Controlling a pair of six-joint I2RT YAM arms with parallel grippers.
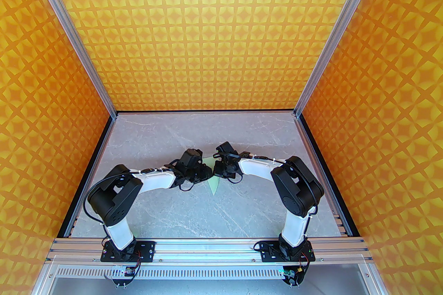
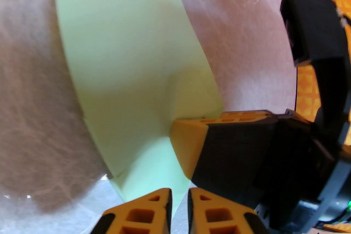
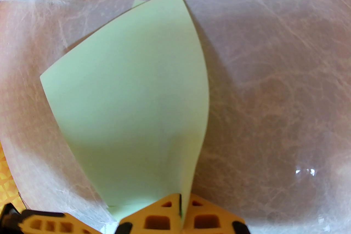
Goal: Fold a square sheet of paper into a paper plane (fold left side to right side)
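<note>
We see the sheet of paper, pale mint-green and folded into a tapering shape (its layers not quite flush). It is bowed rather than flat over the middle of the table, narrow tip toward the table's near edge.

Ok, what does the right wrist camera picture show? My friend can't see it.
The right gripper pinches the near end of a folded, pale green sheet of paper between its orange fingers. The paper widens away from the camera, over a grey marbled table.
</note>
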